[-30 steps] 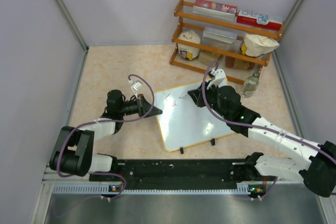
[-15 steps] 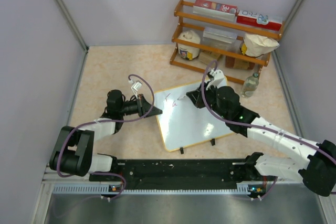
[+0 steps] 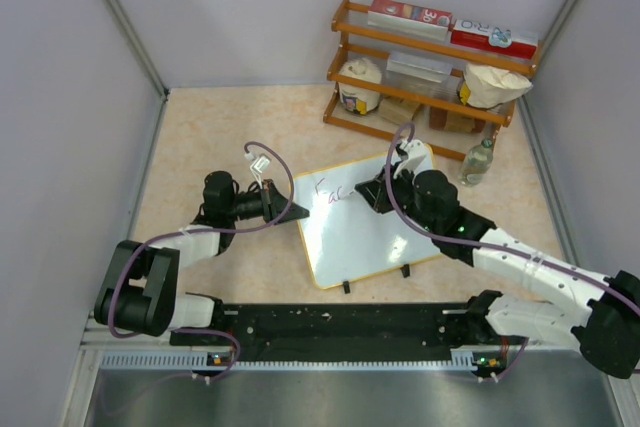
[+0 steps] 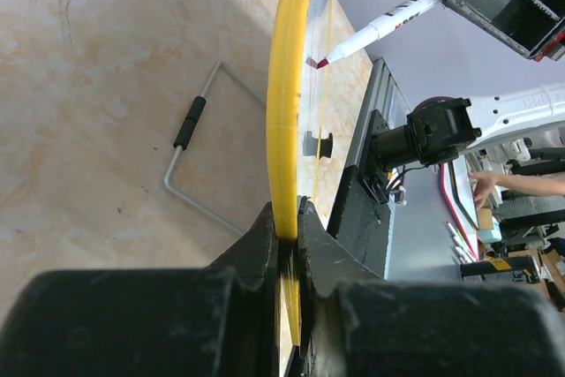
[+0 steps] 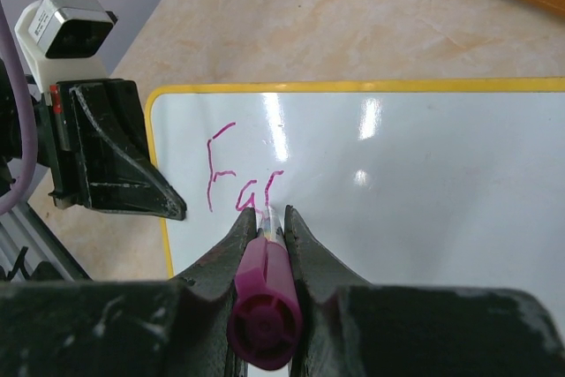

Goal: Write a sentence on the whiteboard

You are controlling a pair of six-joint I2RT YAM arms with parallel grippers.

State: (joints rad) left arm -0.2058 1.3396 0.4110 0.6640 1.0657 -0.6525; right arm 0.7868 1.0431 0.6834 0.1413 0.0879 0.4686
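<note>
The whiteboard lies tilted mid-table, white with a yellow frame and two black clip feet. My left gripper is shut on its left edge; in the left wrist view the jaws pinch the yellow frame. My right gripper is shut on a magenta marker, its tip on the board. Of the sentence, pink letters reading roughly "Far" show near the board's top left corner. The marker also shows in the left wrist view, tip touching the board.
A wooden rack at the back right holds boxes, bags and a container. A clear bottle stands just right of the board's far corner. A wire stand lies on the table beneath the board. Grey walls close both sides.
The right gripper has shifted slightly down the board toward the table's front edge, and the pink writing has grown by a stroke. The left gripper has held still.
</note>
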